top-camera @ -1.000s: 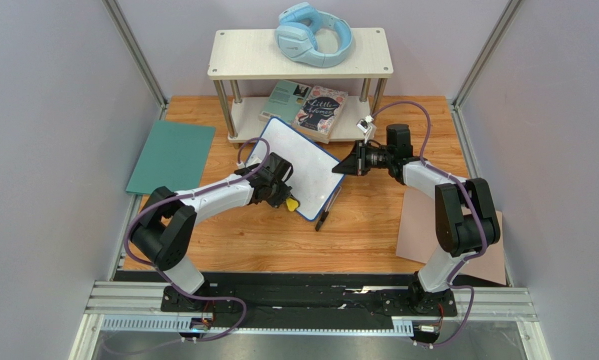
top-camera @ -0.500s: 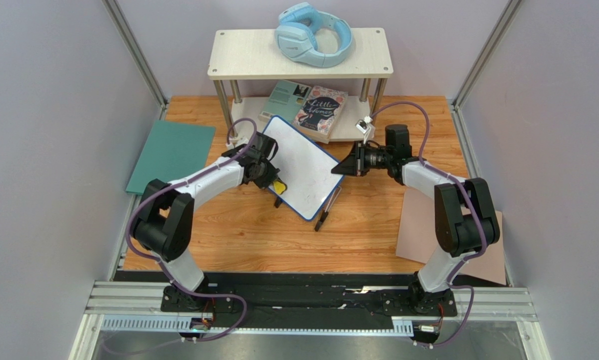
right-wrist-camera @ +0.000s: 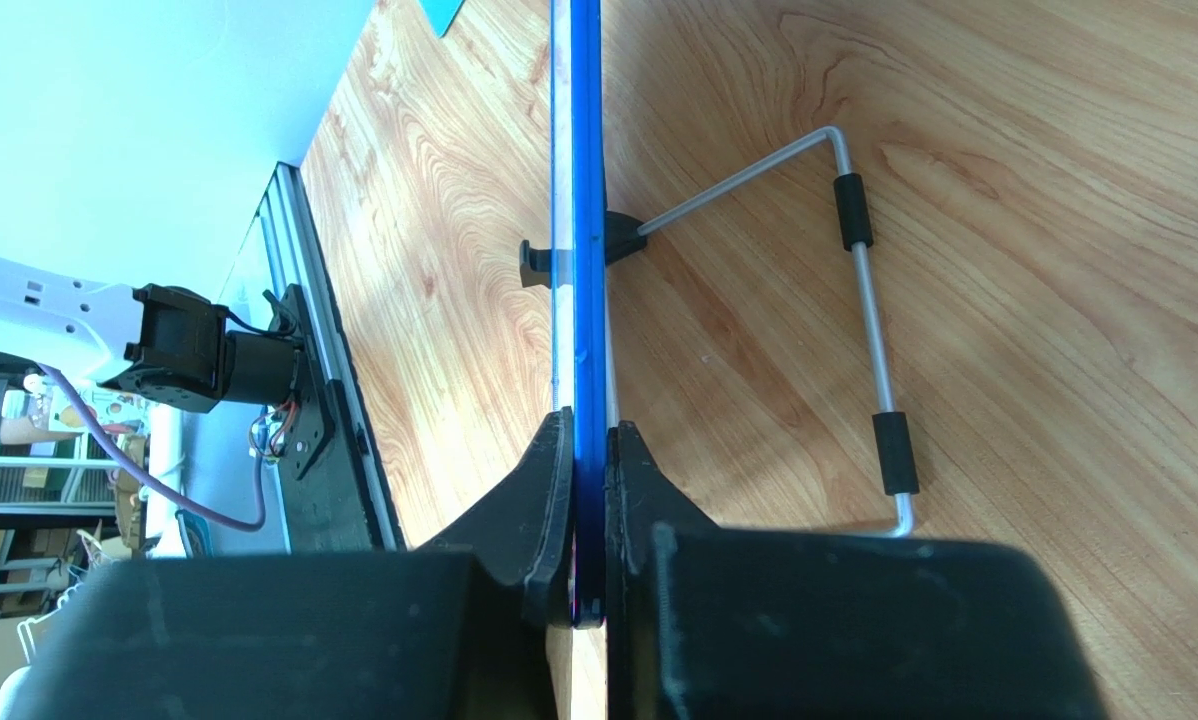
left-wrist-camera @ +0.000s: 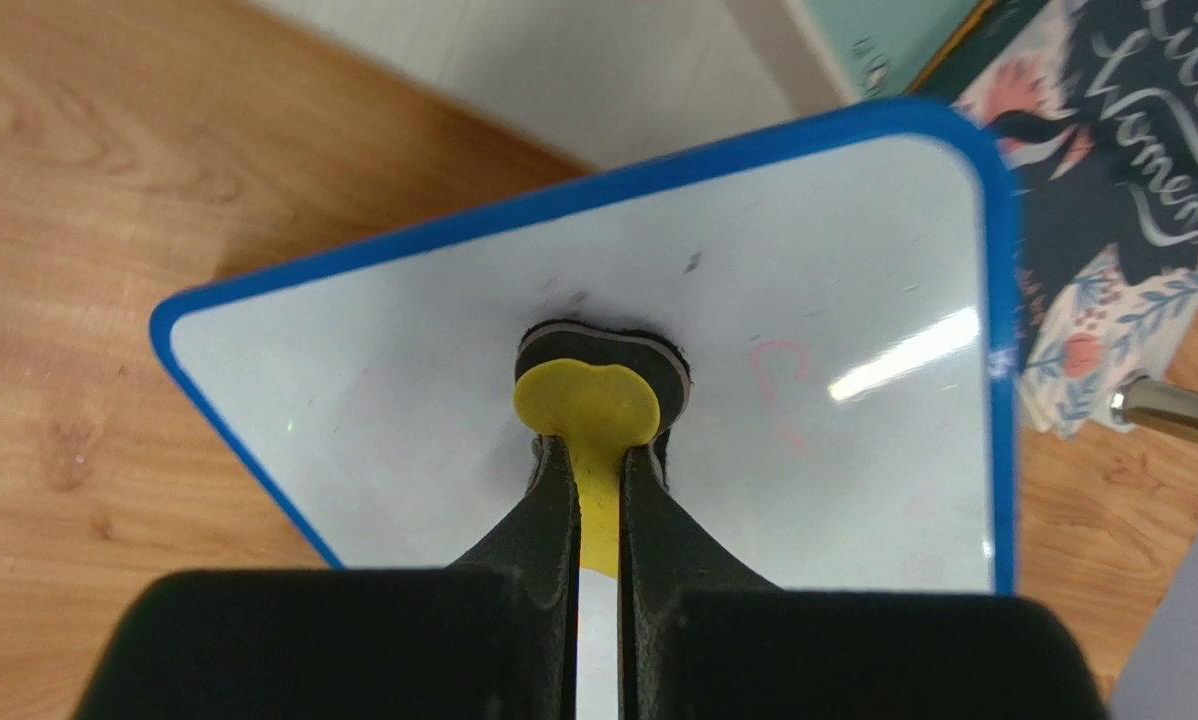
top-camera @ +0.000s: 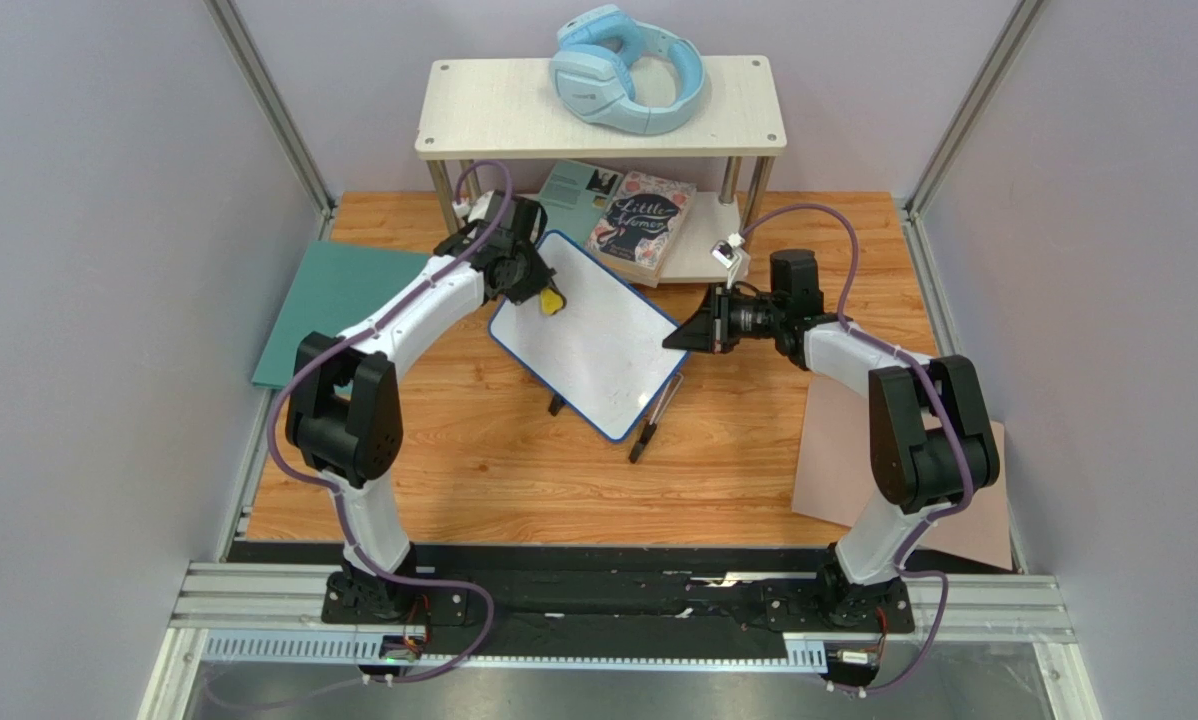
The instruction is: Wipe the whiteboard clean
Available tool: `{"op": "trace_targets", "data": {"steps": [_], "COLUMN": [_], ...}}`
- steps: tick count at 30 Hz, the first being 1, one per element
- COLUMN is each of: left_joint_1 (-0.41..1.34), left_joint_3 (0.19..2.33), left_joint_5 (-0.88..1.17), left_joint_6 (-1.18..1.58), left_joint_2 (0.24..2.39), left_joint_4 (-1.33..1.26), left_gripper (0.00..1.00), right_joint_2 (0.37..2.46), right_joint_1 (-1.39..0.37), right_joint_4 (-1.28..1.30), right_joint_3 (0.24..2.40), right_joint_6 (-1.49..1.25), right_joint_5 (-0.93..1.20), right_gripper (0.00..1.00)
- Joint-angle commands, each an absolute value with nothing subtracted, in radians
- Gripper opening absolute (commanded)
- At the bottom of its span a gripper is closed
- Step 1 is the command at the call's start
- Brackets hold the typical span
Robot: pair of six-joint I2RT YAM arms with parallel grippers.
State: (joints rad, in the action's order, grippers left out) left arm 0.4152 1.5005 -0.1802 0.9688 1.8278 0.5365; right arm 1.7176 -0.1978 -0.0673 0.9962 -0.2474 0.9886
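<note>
The whiteboard (top-camera: 590,338), white with a blue rim, stands tilted on the wooden table in the top view. My left gripper (top-camera: 545,293) is shut on a small yellow eraser (left-wrist-camera: 587,413) and presses its dark pad onto the board's upper left part. Faint pink writing (left-wrist-camera: 786,393) shows just right of the eraser in the left wrist view. My right gripper (top-camera: 677,336) is shut on the board's right edge (right-wrist-camera: 586,300), seen edge-on in the right wrist view, with the wire stand (right-wrist-camera: 861,300) behind it.
The wire stand's black-tipped leg shows by the board's near right corner. A two-level shelf (top-camera: 605,105) at the back carries blue headphones (top-camera: 628,68) and books (top-camera: 638,218). A teal sheet (top-camera: 345,312) lies left, a tan-pink sheet (top-camera: 838,450) right.
My left gripper has carried the eraser across the board from its near lower edge up to the far upper left corner. The right gripper and the board have stayed put.
</note>
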Motion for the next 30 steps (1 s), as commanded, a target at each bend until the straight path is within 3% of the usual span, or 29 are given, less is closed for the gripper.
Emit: {"op": "trace_targets", "data": {"steps": [1, 7, 20, 30], "left_joint_1": [0.411, 0.446, 0.505, 0.394], "left_joint_3": [1.640, 1.690, 1.773, 1.579], "left_joint_5": [-0.106, -0.018, -0.037, -0.078], "left_joint_6": [0.841, 0.853, 0.842, 0.894], "left_joint_2": [1.893, 1.959, 2.003, 1.896], "left_joint_4": [0.494, 0.460, 0.480, 0.494], "left_gripper": [0.00, 0.00, 0.00, 0.00], "right_joint_2": [1.761, 1.761, 1.763, 1.756], "right_joint_1": [-0.215, -0.215, -0.215, -0.216], "right_joint_4": [-0.023, -0.020, -0.015, -0.012], "right_joint_3": [0.980, 0.980, 0.982, 0.982], "right_joint_6": [-0.123, -0.121, -0.117, -0.117], "right_joint_5": [0.850, 0.848, 0.847, 0.845], "right_gripper": [0.00, 0.00, 0.00, 0.00]}}
